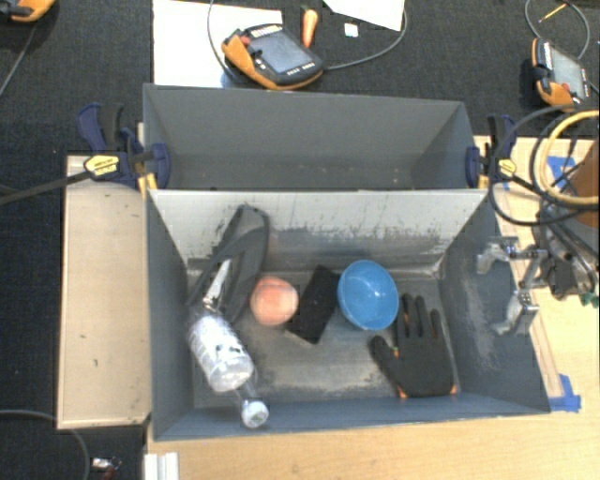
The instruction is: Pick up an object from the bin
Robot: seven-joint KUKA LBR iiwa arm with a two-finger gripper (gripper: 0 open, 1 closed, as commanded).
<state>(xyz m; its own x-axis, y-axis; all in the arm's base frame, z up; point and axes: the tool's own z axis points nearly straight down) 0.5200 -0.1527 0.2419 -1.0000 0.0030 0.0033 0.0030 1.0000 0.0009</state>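
At the top of the view an orange-and-black handheld device [275, 56] lies on a white sheet [187, 42], with a thin cable [361, 62] trailing from it. Just beside it sits a small orange item [308, 26], possibly a tool handle. A second orange-edged device [562, 67] rests far right on dark floor [56, 84].

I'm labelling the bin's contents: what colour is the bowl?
Blue; the bowl shows best in the camera view.

The arm [574, 274] enters from the right, with cables [536, 164] looped above its wrist. Its gripper [497, 292] points leftward, its two metal fingers [509, 321] spread well apart.
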